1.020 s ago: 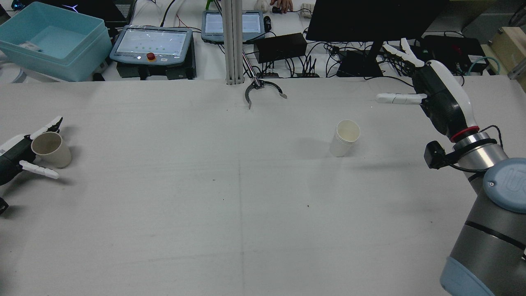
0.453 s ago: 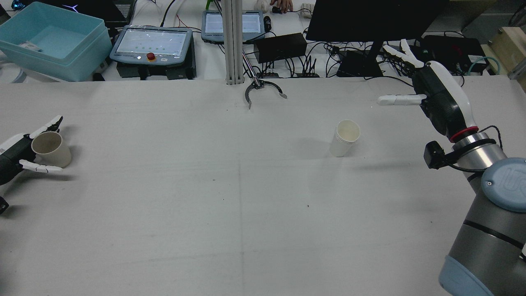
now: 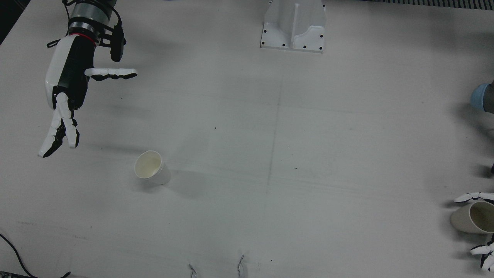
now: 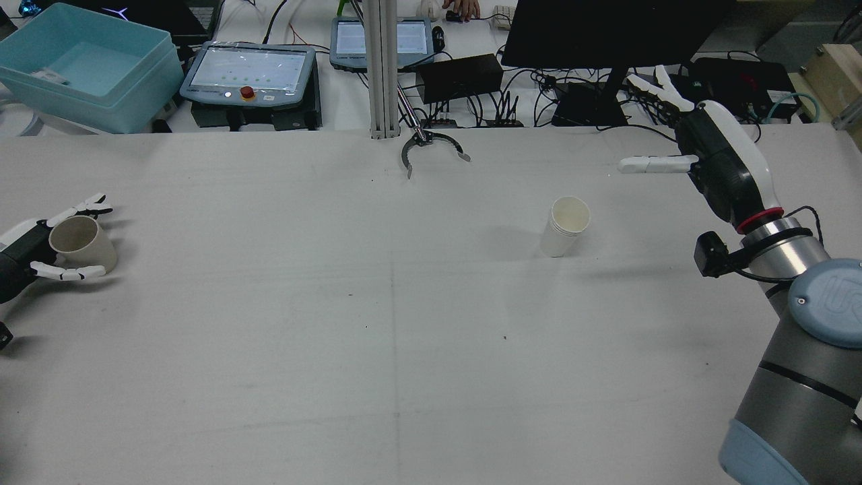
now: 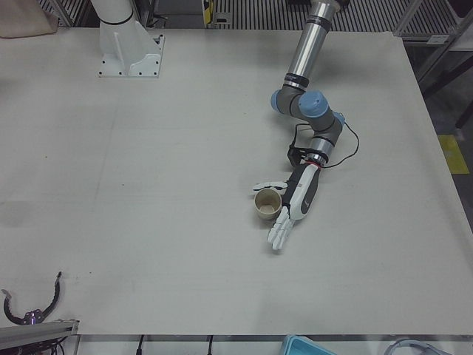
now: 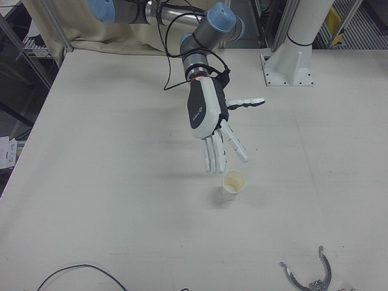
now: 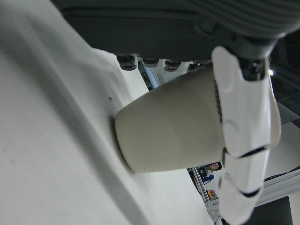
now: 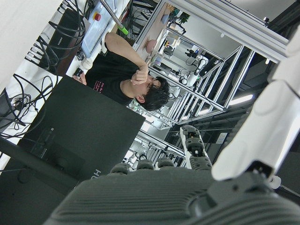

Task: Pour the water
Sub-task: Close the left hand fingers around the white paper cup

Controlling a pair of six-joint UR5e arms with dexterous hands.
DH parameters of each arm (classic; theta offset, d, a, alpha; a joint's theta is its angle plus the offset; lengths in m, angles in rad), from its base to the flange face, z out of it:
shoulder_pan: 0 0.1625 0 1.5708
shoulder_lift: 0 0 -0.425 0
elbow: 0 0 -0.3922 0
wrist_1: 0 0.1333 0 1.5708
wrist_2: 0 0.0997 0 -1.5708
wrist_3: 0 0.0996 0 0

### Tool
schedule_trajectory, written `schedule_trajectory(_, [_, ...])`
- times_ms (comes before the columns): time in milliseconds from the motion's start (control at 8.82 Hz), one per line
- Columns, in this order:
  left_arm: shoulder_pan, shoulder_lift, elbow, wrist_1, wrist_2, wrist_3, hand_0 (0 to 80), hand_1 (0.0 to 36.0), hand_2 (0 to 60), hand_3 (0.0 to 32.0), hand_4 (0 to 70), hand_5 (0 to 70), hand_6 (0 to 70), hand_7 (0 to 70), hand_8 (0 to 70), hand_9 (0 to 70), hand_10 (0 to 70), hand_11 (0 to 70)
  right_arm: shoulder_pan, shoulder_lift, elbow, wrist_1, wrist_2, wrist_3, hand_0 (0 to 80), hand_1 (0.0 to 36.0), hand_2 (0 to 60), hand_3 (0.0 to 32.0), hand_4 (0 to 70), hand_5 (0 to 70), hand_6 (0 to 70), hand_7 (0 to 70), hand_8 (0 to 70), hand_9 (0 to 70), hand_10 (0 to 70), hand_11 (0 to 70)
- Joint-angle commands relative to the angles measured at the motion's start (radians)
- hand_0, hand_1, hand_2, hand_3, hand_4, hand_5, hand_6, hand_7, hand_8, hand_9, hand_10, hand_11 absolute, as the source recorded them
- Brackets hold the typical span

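Rear view: left hand sits at the far left edge of the frame, low over the desk, with a beige paper cup standing upright between its fingers. One finger runs along the far side of the cup, another along the near side. Left hand view shows a white finger lying against the cup wall near the rim, cup base on the desk; whether the grip is closed firm cannot be told, but the fingers bracket the cup on both sides with contact on at least one.

White paper cup stands upright right of centre in the rear view, alone, well apart from both hands. Front view puts it lower left of centre, interior looks empty.

Right hand hangs in the air at the upper right of the rear view, fingers spread and straight, holding nothing. Right-front view: the same hand is above and behind the white cup, not touching it.
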Motion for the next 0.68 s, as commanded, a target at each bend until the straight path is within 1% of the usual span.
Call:
schedule_trajectory(0, [-0.002,0.001,-0.012,0.015,-0.005,-0.001,50.0,17.8,11.2,0.0,12.0,24.5,1.8,13.1,0.0,1.2,1.8,4.3,0.001,-0.001,-0.002,0.001,0.000,0.000,42.7,8.3,4.0,0.0,5.0,2.7,1.6,0.2,1.2,1.4,0.0,0.0])
schedule_trajectory(113, [-0.002,0.001,-0.012,0.015,-0.006,-0.003,49.6,16.4,10.0,0.0,14.3,29.4,2.6,15.4,0.0,1.6,1.9,4.3,0.000,-0.001,-0.003,-0.001,0.000,0.000,42.8,8.3,4.0,0.0,5.0,2.7,1.6,0.2,1.3,1.6,0.0,0.0])
schedule_trajectory(227, [-0.002,0.001,-0.010,0.024,-0.006,-0.009,47.4,15.3,18.5,0.0,17.4,31.4,2.0,13.0,0.0,1.2,2.6,5.2,0.000,0.001,-0.003,-0.001,0.000,0.000,42.8,8.4,4.0,0.0,5.0,2.7,1.6,0.3,1.3,1.6,0.0,0.0])
schedule_trajectory(340, [-0.002,0.001,-0.012,0.030,-0.008,-0.012,42.4,15.6,42.0,0.0,22.0,33.5,2.0,11.2,0.0,1.6,3.2,5.8,0.000,0.001,-0.003,0.001,0.000,0.000,42.9,8.4,3.8,0.0,5.0,2.8,1.6,0.2,1.3,1.5,0.0,0.0])
schedule_trajectory(453, [-0.004,0.002,-0.010,0.032,-0.008,-0.012,37.0,22.2,60.0,0.0,24.6,38.5,2.0,9.6,0.0,2.4,4.0,6.9,0.000,0.001,-0.003,0.001,0.000,0.000,42.9,8.4,3.8,0.0,5.1,2.9,1.6,0.2,1.2,1.3,0.0,0.0])
schedule_trajectory(567, [-0.007,0.004,-0.012,0.035,-0.009,-0.012,32.0,28.4,60.0,0.0,22.8,41.9,1.9,8.6,0.0,2.5,4.4,7.8,0.001,0.001,-0.003,-0.001,0.000,0.000,43.0,8.5,4.0,0.0,5.2,3.1,1.7,0.4,1.2,1.4,0.0,0.0])
